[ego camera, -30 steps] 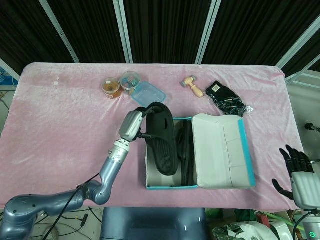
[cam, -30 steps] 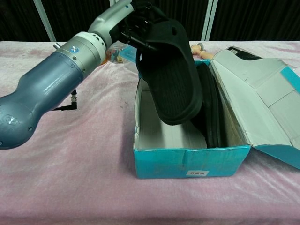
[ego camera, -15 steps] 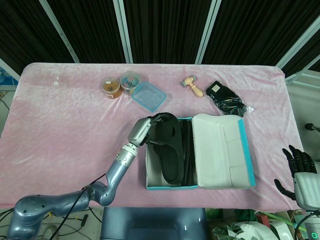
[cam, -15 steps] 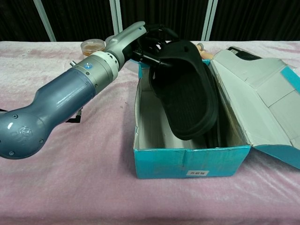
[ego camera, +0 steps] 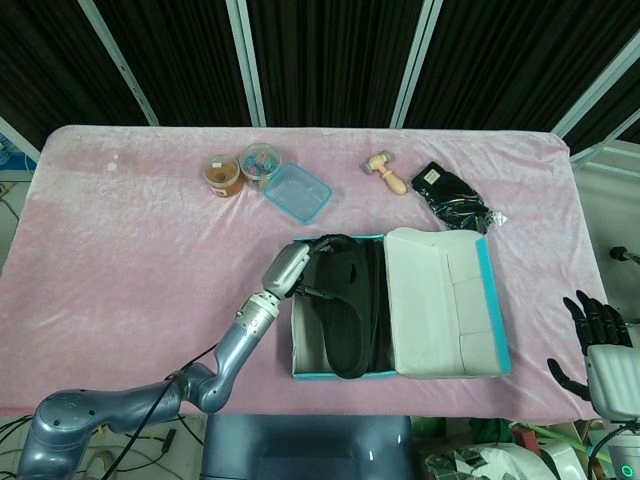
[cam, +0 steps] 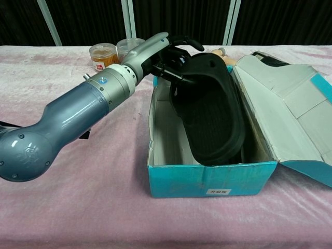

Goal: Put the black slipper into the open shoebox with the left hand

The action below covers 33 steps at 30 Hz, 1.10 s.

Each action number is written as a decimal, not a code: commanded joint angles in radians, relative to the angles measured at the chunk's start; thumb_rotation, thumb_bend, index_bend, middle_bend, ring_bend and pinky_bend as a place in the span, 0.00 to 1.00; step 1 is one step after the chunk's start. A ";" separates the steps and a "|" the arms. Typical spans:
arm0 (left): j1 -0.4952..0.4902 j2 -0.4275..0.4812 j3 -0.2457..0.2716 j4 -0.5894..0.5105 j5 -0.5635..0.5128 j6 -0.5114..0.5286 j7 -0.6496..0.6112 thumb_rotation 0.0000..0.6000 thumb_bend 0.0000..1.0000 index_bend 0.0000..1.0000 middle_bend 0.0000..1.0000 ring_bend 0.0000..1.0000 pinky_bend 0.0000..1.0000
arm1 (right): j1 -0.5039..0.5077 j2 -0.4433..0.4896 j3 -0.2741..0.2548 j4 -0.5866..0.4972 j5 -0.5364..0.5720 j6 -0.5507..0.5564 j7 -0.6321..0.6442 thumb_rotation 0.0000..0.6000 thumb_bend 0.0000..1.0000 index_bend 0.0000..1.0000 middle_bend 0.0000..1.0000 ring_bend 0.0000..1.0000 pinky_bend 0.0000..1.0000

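Nearest you, at the lower right corner of the head view, your right hand sits off the table edge with its dark fingers spread apart and nothing in them. Your left arm reaches up from the lower left across the pink tablecloth, and your left hand grips the black slipper at its far end, fingers curled around the strap there. The slipper is down inside the open shoebox, lying lengthwise and tilted, top side facing up in the chest view, its near tip just behind the box's front wall. A second black slipper stands on edge in the box just to the right of it, mostly hidden in the chest view. The box's white lid lies folded open flat to the right, with a blue edge along its outer side. Beyond the box on the left, near the far part of the table, a blue lidded container rests on the cloth, and just behind it stand two small round jars side by side. Further right at the same depth lies a small wooden mallet, and beside that a black bundle in clear wrapping, touching the far corner of the lid.
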 commanded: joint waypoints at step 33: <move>0.044 0.290 0.117 -0.360 -0.142 -0.107 0.616 0.07 0.00 0.00 0.00 0.00 0.00 | 0.006 -0.004 0.004 -0.007 -0.012 -0.004 -0.012 1.00 0.18 0.00 0.01 0.00 0.07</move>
